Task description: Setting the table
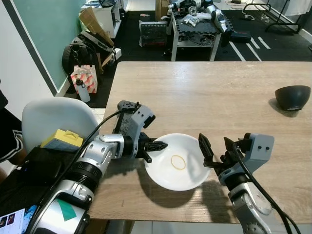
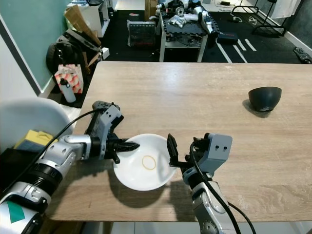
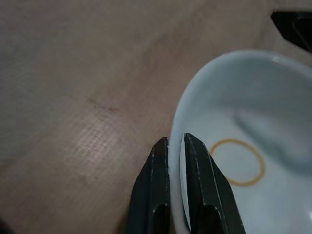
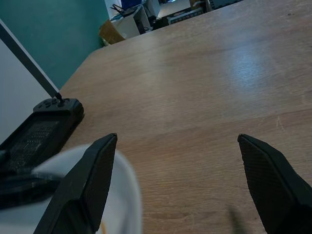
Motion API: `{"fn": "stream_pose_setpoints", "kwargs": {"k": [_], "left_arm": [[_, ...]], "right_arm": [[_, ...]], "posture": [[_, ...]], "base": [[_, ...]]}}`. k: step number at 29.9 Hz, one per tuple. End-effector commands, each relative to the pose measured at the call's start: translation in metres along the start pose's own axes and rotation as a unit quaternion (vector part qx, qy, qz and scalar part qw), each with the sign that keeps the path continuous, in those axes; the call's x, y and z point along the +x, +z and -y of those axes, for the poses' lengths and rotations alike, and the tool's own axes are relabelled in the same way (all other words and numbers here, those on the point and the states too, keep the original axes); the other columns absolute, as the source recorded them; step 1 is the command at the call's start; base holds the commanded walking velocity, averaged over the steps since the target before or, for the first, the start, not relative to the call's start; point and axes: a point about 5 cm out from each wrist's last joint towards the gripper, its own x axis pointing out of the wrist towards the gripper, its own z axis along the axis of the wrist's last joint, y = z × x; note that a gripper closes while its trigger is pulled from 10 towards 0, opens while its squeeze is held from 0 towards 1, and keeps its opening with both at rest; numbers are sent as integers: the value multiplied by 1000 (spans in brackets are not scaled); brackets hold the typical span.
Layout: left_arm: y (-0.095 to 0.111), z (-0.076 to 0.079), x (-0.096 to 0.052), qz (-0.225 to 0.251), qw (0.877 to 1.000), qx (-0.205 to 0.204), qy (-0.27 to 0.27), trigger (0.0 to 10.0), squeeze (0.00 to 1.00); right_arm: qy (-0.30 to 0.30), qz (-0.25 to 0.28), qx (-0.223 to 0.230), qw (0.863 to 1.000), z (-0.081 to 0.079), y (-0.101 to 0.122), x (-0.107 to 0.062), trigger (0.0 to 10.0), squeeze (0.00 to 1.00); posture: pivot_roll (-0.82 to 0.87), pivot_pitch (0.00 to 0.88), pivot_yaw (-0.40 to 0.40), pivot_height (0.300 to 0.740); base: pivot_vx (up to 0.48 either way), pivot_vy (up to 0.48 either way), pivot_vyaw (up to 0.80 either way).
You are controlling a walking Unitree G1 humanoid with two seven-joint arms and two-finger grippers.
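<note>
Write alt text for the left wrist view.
The left gripper pinches the rim of a white bowl between its two black fingers, one inside and one outside. The bowl has an orange ring on its bottom and rests on a wooden table.

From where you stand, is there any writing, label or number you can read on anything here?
None can be read.
White bowl: a plain orange ring inside, no letters.
Red and white bag on the floor: a pattern, no words legible.
Yellow box on the chair: print too small.
Paper at the lower corner: blurred.
</note>
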Motion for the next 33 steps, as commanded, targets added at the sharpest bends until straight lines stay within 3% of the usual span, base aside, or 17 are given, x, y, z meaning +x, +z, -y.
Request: {"fn": "stream_pose_setpoints", "kwargs": {"k": [1, 3, 6, 7, 10, 12, 14, 15, 18, 20, 24, 26, 29, 33], "left_arm": [[10, -2, -4, 15, 1000, 4, 4, 0, 0], [27, -2, -11, 53, 998, 21, 10, 0, 0], [32, -2, -13, 63, 997, 30, 16, 0, 0], [37, -2, -15, 73, 996, 45, 27, 10000, 0], [41, -2, -18, 80, 995, 55, 40, 10000, 0], [43, -3, -21, 74, 989, 100, 78, 10000, 0], [42, -4, -22, 70, 985, 120, 98, 10000, 0], [41, -3, -23, 68, 979, 154, 114, 10000, 0], [41, -1, -23, 73, 975, 174, 121, 10000, 0], [44, 6, -19, 96, 957, 236, 137, 10000, 0], [47, 11, -16, 112, 945, 268, 151, 10000, 0], [49, 12, -14, 117, 930, 301, 173, 10000, 0], [55, 14, -14, 145, 922, 307, 187, 10000, 0], [67, 21, -16, 196, 917, 298, 179, 10000, 0]], "right_arm": [[-8, -5, 3, 1000, 3, -4, -2, 10000, 0], [-9, -3, 4, 1000, 3, -3, -1, 10000, 0], [-10, -2, 4, 1000, 3, -3, -1, 10000, 0], [-16, 2, 3, 1000, 4, -1, 0, 10000, 0], [-28, 11, 3, 1000, 7, 2, 1, 10000, 0], [-53, 34, 3, 998, 14, 12, 3, 10000, 0], [-57, 41, 6, 998, 16, 17, 4, 10000, 0], [-46, 43, 4, 998, 15, 20, 5, 10000, 0], [-29, 41, 5, 999, 14, 22, 6, 10000, 0], [12, 18, 11, 1000, 5, 19, 6, 10000, 0], [35, -5, 25, 999, -1, 12, 5, 10000, 0], [62, -13, 71, 995, -11, 9, 3, 10000, 0], [91, -17, 100, 991, -19, 9, 1, 10000, 0], [74, -30, 75, 994, -15, 5, 0, 10000, 0]], "posture": [[16, 196, 116, 740], [16, 196, 116, 740], [22, 193, 116, 740], [22, 193, 115, 740], [22, 193, 115, 740], [25, 192, 114, 740], [24, 191, 114, 740], [22, 190, 113, 740], [21, 188, 110, 740], [19, 184, 104, 740], [19, 178, 101, 740], [18, 173, 101, 740], [14, 167, 102, 740], [14, 167, 102, 740]], "base": [[0, 0, 0], [0, 0, 0], [0, 0, 0], [0, 0, 0], [0, 0, 0], [0, 0, 0], [0, 0, 0], [0, 0, 0], [0, 0, 0], [0, 0, 0], [0, 0, 0], [0, 0, 0], [0, 0, 0], [0, 0, 0]]}}
